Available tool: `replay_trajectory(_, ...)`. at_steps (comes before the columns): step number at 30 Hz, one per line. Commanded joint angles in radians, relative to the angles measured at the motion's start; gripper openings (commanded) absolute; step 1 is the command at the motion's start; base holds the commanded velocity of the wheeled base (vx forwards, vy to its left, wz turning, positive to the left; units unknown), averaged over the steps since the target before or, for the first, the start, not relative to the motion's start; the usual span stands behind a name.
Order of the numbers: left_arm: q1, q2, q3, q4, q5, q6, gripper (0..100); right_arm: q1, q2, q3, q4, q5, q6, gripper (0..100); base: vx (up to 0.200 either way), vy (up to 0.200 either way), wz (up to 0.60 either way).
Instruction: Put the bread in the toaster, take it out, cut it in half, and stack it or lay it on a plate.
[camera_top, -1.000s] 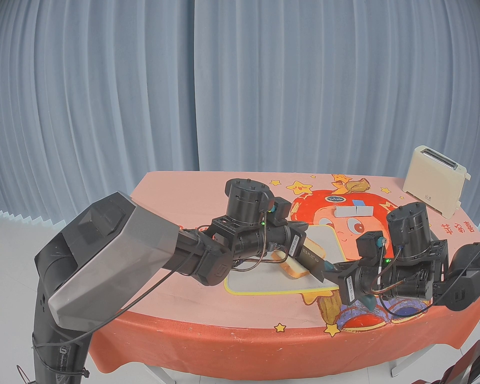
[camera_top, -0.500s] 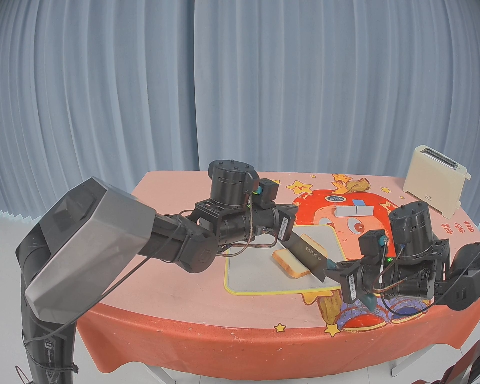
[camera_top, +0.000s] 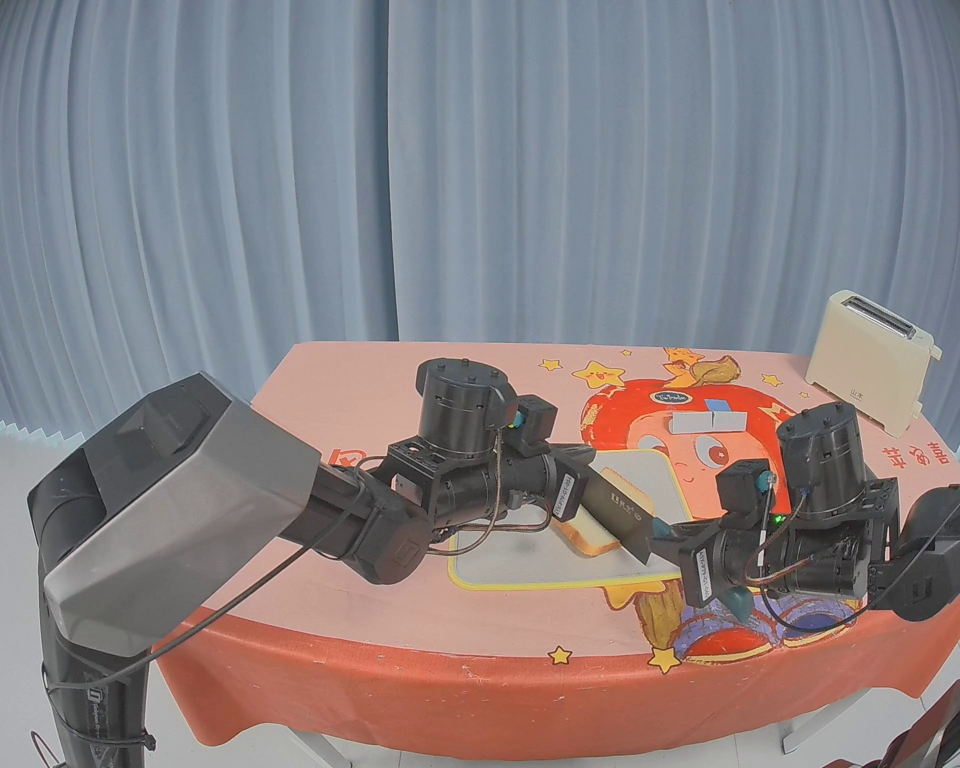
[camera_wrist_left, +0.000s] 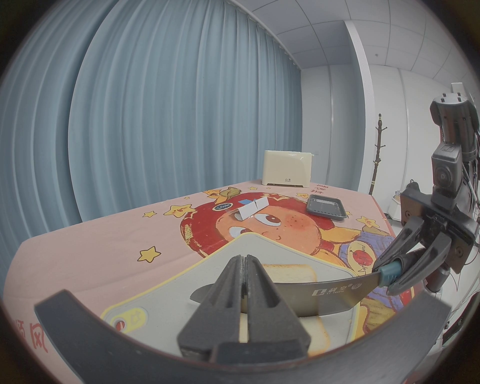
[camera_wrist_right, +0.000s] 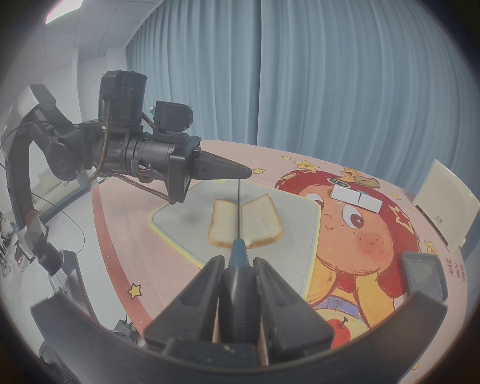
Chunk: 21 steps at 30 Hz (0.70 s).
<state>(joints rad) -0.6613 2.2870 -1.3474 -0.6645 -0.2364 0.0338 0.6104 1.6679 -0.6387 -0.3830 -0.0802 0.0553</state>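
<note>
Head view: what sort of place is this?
Probably a test room staged as a kitchen, not a home: curtains behind, a cartoon tablecloth, a lone toaster and cutting board.

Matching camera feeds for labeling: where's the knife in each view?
Head view: knife right of centre, blade across the bread.
Left wrist view: knife broadside behind the left gripper.
Right wrist view: knife edge-on, running out from the right gripper.
Shared landmark: toaster.
</note>
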Motion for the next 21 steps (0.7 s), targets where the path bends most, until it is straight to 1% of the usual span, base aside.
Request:
replay_trajectory(1, -0.009, -0.008, 0.014, -0.001, -0.001, 0.000, 0, 0.002, 0.004, 0.001, -0.001, 0.000, 0.001, 0, 0.000, 0.000, 0.00)
replay_trajectory(5, -0.023, -0.003, 0.017, -0.001, -0.001, 0.000, 0, 0.002, 0.004, 0.001, -0.001, 0.000, 0.001, 0, 0.000, 0.000, 0.00)
replay_trajectory(14, -0.024, -0.001, 0.007, -0.001, 0.000, 0.000, 0, -0.003, -0.002, 0.002, 0.003, 0.000, 0.000, 0, 0.000, 0.000, 0.00)
replay_trajectory(15, -0.027, -0.009, -0.006, 0.000, 0.000, 0.000, 0, -0.003, 0.009, 0.016, 0.004, 0.000, 0.000, 0, 0.000, 0.000, 0.00)
replay_trajectory(21, -0.031, -0.009, 0.007, 0.000, 0.000, 0.000, 0, -0.003, 0.000, 0.016, 0.004, 0.000, 0.000, 0, 0.000, 0.000, 0.00)
